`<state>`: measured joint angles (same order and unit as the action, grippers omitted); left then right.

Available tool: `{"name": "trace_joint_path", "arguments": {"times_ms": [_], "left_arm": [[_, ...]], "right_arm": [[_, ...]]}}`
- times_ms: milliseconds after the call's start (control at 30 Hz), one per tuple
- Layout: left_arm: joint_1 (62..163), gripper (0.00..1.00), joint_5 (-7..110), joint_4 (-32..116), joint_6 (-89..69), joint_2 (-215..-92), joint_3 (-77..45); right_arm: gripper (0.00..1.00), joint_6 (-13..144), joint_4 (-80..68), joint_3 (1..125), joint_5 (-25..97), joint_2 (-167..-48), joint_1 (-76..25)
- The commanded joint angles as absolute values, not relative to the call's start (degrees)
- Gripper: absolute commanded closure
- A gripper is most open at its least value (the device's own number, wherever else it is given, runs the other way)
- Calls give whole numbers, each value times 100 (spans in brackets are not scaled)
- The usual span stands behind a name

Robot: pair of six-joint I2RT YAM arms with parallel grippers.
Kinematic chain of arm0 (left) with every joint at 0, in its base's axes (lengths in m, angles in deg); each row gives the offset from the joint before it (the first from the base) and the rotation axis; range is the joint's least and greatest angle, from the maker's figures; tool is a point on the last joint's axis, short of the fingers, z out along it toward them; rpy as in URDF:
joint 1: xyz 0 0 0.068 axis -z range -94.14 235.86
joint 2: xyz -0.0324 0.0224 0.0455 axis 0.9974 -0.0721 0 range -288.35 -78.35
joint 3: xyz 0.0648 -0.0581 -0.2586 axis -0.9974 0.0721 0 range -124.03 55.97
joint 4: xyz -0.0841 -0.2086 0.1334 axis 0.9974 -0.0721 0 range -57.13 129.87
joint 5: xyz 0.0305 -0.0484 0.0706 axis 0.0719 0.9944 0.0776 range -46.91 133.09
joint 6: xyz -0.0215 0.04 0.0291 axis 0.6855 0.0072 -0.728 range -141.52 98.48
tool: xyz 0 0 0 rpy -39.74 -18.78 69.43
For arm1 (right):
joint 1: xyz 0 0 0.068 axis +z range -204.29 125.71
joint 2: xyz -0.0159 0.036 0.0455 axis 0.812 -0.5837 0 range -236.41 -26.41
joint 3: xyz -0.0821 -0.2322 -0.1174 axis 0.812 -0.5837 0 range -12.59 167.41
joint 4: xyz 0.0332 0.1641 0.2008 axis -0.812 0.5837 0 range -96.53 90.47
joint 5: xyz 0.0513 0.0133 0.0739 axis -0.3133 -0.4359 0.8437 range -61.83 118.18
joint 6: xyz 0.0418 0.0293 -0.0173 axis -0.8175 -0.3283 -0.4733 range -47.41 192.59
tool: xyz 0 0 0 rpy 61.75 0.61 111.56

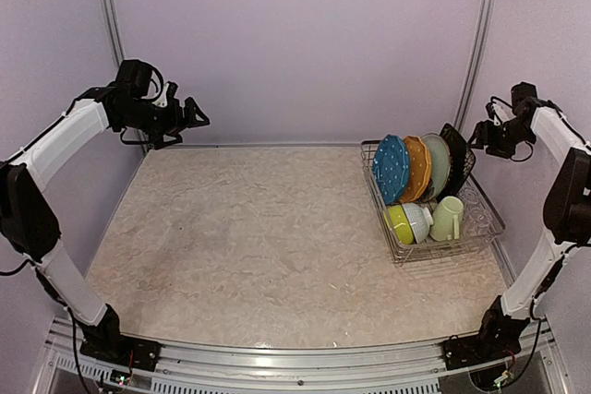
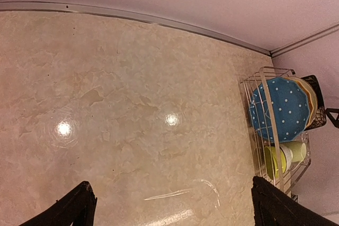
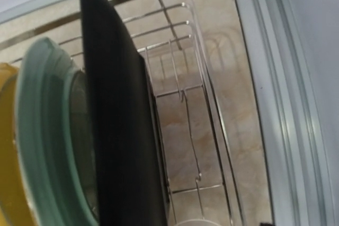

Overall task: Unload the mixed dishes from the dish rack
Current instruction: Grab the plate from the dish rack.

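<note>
"Rack (image 1: 462, 244) and its load: where does it all stand?"

"It sits on the table (image 1: 259, 228), full. At the rack's far end four plates stand on edge between the prongs, packed close: blue plate (image 1: 391, 169), orange plate (image 1: 417, 168), green plate (image 1: 437, 163), and black plate (image 1: 457, 159) outermost. At its near end the lime bowl (image 1: 399, 223) and white bowl (image 1: 418, 221) lie on their sides, touching, with the mug (image 1: 448, 217) just beside them. I cannot make out any glasses."

"And your jaws?"

"My left gripper (image 1: 196, 122) hangs well apart from the rack, fingers spread wide, holding nothing. My right gripper (image 1: 477, 136) hovers just beside the black plate. That wrist view shows mostly plate edges and wire, but my fingers are apart."

"How will the things handle?"

"My guess is the rack is stiff, light wire, so it may skid if a dish snags a prong. The plates look rigid, weighty, glazed and slippery, and likely to chip. I'd straddle the black plate's top edge and lift it straight up, clear of the green plate. The bowls should be lighter, so I'd pinch one wall at the rim. For the mug, I'd take the wall at the rim, or else the handle."
</note>
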<state>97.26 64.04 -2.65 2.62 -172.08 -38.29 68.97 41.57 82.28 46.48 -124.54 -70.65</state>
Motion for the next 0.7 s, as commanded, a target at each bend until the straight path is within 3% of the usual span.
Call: {"name": "trace_joint_path", "arguments": {"times_ms": [0, 667], "left_arm": [[9731, 1, 6668, -72, 179, -17315, -3959], [9630, 1, 6892, -3, 134, -17423, -3953]], "right_arm": [[34, 7085, 4421, 8505, 4655, -12702, -6958], [70, 7391, 4890, 9441, 3278, -13756, -6069]]}}
